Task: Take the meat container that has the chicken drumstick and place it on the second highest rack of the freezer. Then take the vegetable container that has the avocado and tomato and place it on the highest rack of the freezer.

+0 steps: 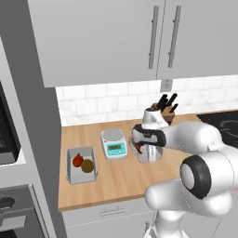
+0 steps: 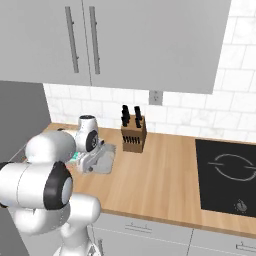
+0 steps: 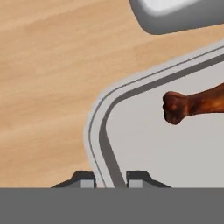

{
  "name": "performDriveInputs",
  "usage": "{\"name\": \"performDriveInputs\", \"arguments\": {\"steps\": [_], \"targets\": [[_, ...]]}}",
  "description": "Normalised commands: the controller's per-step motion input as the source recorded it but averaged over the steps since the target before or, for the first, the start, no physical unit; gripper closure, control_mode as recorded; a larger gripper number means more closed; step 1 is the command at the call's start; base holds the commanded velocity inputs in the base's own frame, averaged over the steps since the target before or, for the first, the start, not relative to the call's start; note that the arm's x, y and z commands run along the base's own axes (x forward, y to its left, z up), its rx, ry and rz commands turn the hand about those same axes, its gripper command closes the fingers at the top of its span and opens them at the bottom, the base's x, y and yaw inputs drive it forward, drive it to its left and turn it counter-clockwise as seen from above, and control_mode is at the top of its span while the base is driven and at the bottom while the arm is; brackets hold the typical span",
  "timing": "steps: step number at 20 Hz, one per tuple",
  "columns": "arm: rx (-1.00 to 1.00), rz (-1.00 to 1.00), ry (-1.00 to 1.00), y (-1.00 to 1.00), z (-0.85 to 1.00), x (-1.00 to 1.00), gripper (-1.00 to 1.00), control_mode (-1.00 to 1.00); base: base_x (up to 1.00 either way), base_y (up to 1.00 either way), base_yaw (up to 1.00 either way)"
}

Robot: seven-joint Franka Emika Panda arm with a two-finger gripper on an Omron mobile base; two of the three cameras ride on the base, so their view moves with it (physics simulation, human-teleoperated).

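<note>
Your gripper (image 3: 111, 180) straddles the rim of the pale grey meat tray (image 3: 175, 148) on the wooden bench (image 3: 43, 87), fingers narrowly apart, nothing clamped yet. The glossy brown chicken drumstick (image 3: 192, 105) lies at two o'clock inside. Close shallow on that thin lip and, I judge, the tray could tip and spill it.

Grey meat container (image 3: 175, 144) with brown chicken drumstick (image 3: 197, 105) on the counter, its rim between the hand's fingertips (image 3: 85, 181).

On the counter (image 1: 116, 179) stand two trays (image 1: 82, 163) (image 3: 144, 144), one scale (image 1: 114, 143) and one knife block (image 2: 133, 135), with one tomato (image 1: 77, 160), one avocado (image 1: 88, 166), one drumstick (image 3: 192, 105), and one cooktop (image 2: 227, 175).
</note>
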Motion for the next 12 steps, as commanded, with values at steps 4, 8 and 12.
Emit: {"name": "performDriveInputs", "arguments": {"steps": [4, 8, 12], "targets": [[-0.14, 0.09, -0.81, 0.0, 0.22, -0.44, 1.0, -1.0, 0.0, 0.0, 0.0], [-0.05, 0.06, -0.47, 0.0, 0.82, -0.31, 1.0, -1.0, 0.0, 0.0, 0.0], [0.01, 0.11, -0.27, 0.0, 0.98, -0.12, 1.0, -1.0, 0.0, 0.0, 0.0]]}}
